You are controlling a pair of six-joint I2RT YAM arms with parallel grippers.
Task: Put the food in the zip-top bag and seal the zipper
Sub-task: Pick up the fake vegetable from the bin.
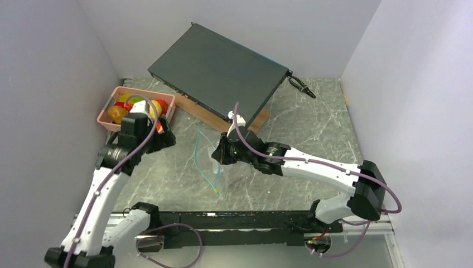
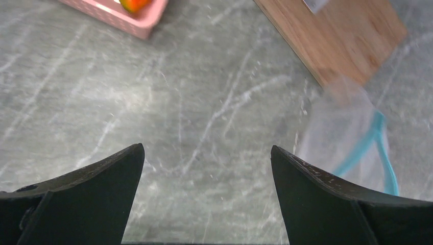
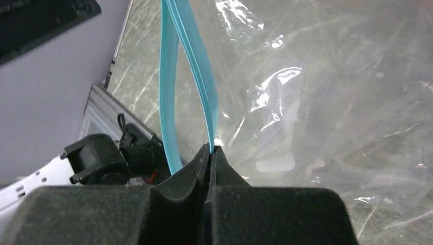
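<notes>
Fingers (image 3: 189,173) of the right gripper (image 3: 211,148) are pressed together on one lip of the teal zipper (image 3: 196,56). The left gripper (image 2: 207,153) hangs spread wide and empty above the grey table (image 2: 204,76). At the table's far left sits a pink basket (image 1: 106,118). The clear bag (image 3: 316,102) droops mid-table, mouth parted. All the food (image 1: 120,111) lies in the basket (none bagged yet). The bag film looks thin, limp and slippery, so the stiffer zipper is the place to hold. The toys seem light, hard and glossy, best pinched across the middle.
</notes>
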